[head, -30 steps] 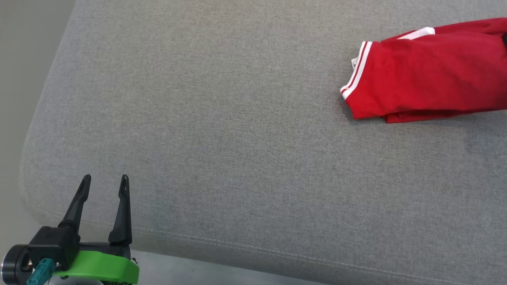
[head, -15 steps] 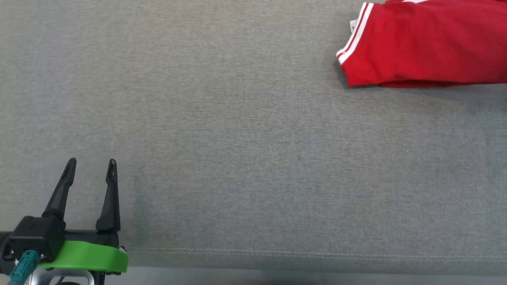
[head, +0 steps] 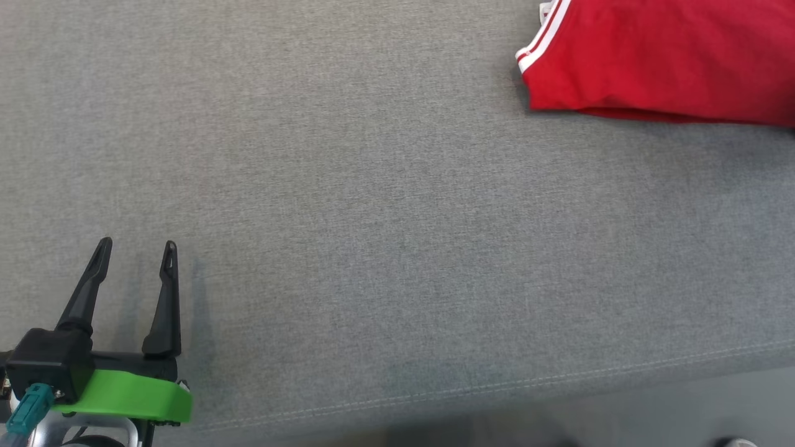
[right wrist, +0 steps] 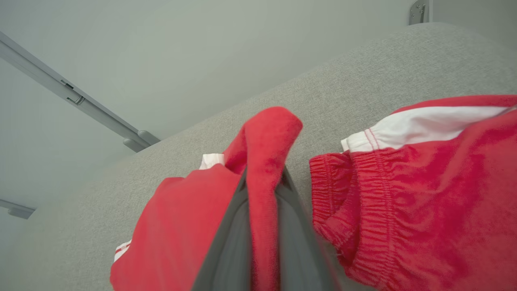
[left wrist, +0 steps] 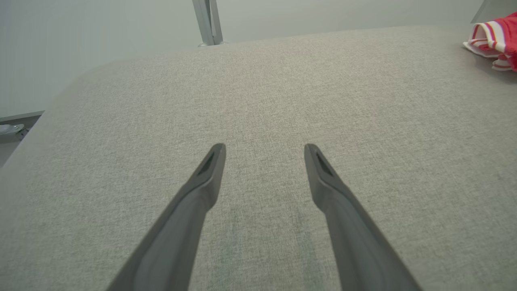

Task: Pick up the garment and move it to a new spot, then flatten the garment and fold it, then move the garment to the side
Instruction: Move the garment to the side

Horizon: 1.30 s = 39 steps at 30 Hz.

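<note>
Garment (head: 658,62) higher in head view than before

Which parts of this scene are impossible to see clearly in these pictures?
- Head view: garment cut off by top and right edges; its full shape is unknown.
- Right wrist view: the garment hides the right gripper fingertips.
- Left wrist view: right edge cuts the garment.

head view steeply down over grey cushion (head: 372,186), wrist views low across it too
</note>
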Tool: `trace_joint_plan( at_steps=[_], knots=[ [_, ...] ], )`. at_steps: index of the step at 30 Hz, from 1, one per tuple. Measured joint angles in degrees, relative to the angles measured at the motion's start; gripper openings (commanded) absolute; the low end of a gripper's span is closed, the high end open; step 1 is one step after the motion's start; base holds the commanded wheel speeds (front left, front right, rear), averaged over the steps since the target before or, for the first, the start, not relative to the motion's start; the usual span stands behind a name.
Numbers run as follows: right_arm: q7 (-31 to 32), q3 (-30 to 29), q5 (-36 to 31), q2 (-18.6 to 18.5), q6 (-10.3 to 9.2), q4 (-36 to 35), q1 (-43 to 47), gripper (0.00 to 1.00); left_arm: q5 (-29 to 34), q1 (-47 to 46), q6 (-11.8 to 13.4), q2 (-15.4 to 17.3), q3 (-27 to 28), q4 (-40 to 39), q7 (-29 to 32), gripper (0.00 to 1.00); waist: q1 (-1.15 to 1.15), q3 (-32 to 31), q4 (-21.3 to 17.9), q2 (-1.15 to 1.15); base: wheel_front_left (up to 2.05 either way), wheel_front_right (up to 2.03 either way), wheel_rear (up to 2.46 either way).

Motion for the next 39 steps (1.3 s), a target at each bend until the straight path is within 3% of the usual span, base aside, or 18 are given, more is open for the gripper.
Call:
trace_joint_plan(
  at_steps=[12,39],
  knots=[
    [-3.6,-3.4,0.3,-0.9,0.33,-0.2,-2.6,0.00,1.6,-2.1,-0.1,0.8,-1.2,-2.0,2.5,1.00,0.00,3.4,-4.9,0.00,0.00,0.00,0.00],
    [-4.4,-6.4,0.3,-3.5,-2.13,6.4,-11.4,0.00,3.2,-3.9,-0.5,3.6,-0.8,-5.5,7.2,1.00,0.00,10.3,-5.9,0.00,0.00,0.00,0.00]
  ],
)
